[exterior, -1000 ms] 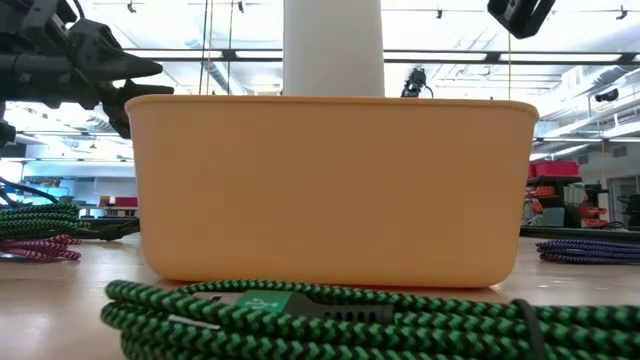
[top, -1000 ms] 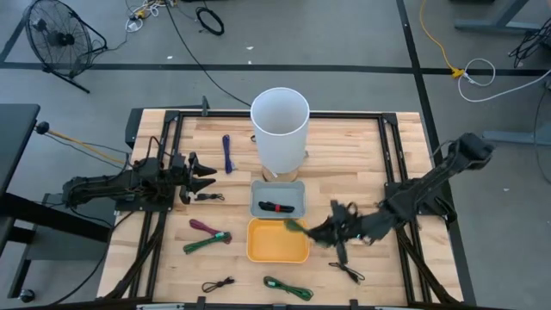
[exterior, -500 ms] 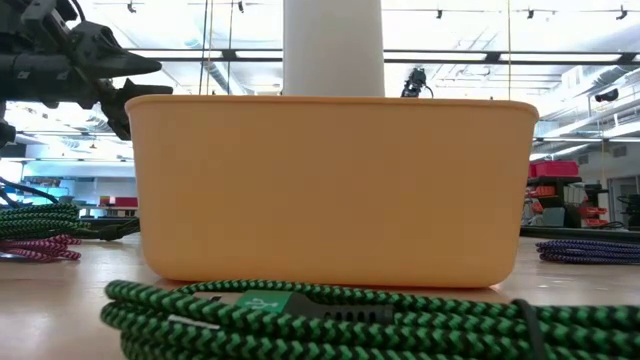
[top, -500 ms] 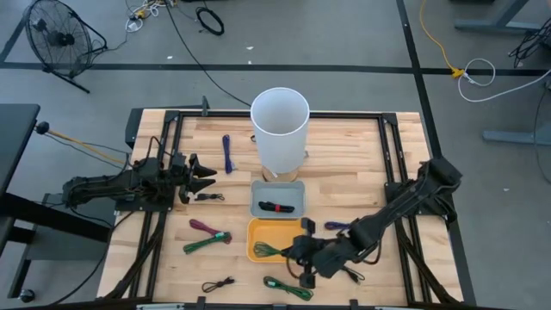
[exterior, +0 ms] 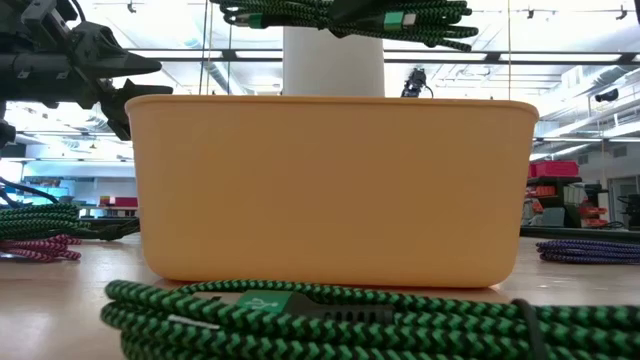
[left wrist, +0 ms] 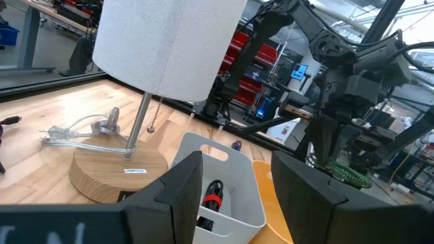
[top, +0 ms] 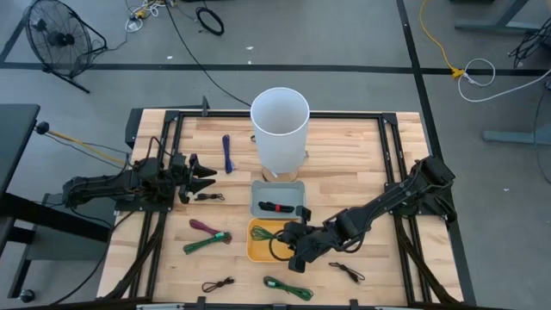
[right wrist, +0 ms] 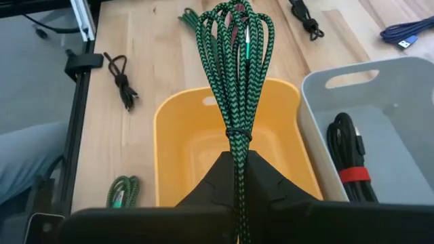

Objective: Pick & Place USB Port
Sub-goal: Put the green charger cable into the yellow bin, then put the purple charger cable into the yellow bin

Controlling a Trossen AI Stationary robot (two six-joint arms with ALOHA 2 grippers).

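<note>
Hanging over the yellow bin (top: pixel 277 242) at lower centre of the high view, the right gripper (top: pixel 295 248) carries a coiled green braided cable (right wrist: pixel 236 64). In the right wrist view the bundle runs up the middle of the frame, its loops fanning out above the bin's hollow, with a thin tie cinching it just above the fingers. In the low view it shows along the top edge, clear above the bin's rim.

Such a cable looks light, soft and floppy; the braid should give good friction, so slipping seems unlikely, but the loose loops will swing and may drape over a rim. The tied waist is the sensible place to grip, and that is about where the jaws are: pressed together on the bundle, one dark finger each side.

The grey bin (top: pixel 278 197), just above the yellow one in the high view, holds a black cable (right wrist: pixel 349 157) with a red band.

The left gripper (top: pixel 200 176) waits at the left of the table, jaws apart, holding nothing.
</note>
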